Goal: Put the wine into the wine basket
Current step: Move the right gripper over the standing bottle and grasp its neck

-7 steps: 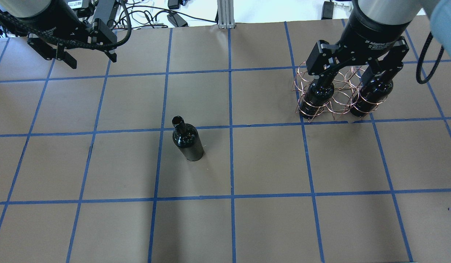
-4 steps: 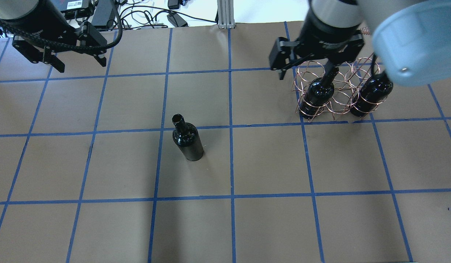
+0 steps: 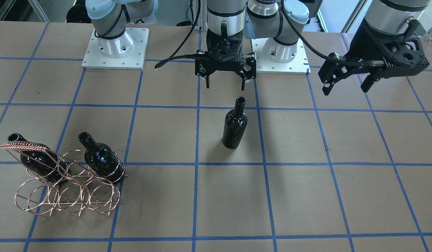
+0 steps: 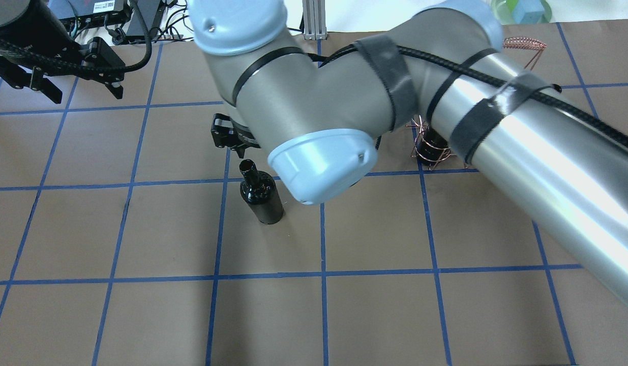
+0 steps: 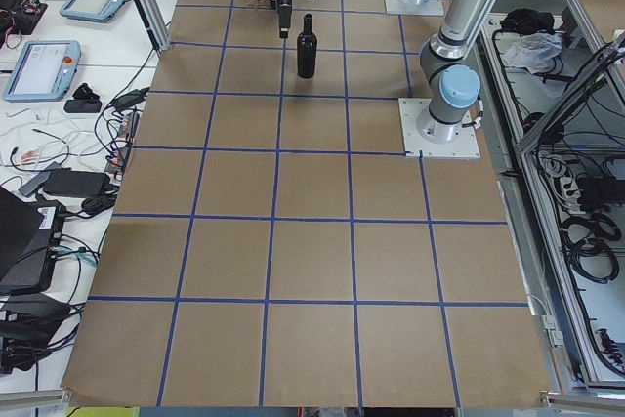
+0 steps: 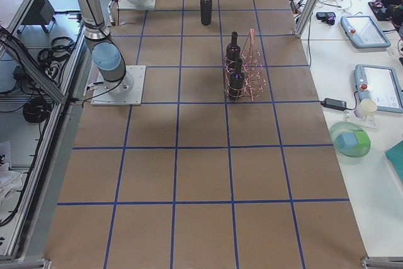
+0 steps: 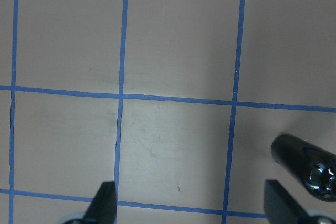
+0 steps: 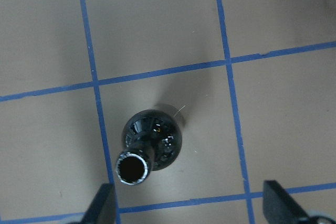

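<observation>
At the table's middle, the last loose wine bottle (image 3: 234, 126) stands upright on the brown paper, well apart from the wine basket (image 3: 27, 145). The basket already holds a racked bottle (image 3: 101, 158) and a second racked bottle (image 3: 35, 159), with bare hoops between them. A second ago the right gripper (image 3: 225, 84) stood over the basket, its fingers high above the two necks. Since then the right arm has swung across the table, and the gripper now hangs on the robot's side of the loose bottle, jaws spread wide and holding nothing. Its wrist camera looks down on the open mouth, which sits nearer one fingertip than the other. That suggests the second placement is finished and the third pick has begun. The gripper probably must centre on the neck and descend. The left gripper (image 3: 345, 90), also wide open and empty, has drifted slightly outward and waits well aside.
</observation>
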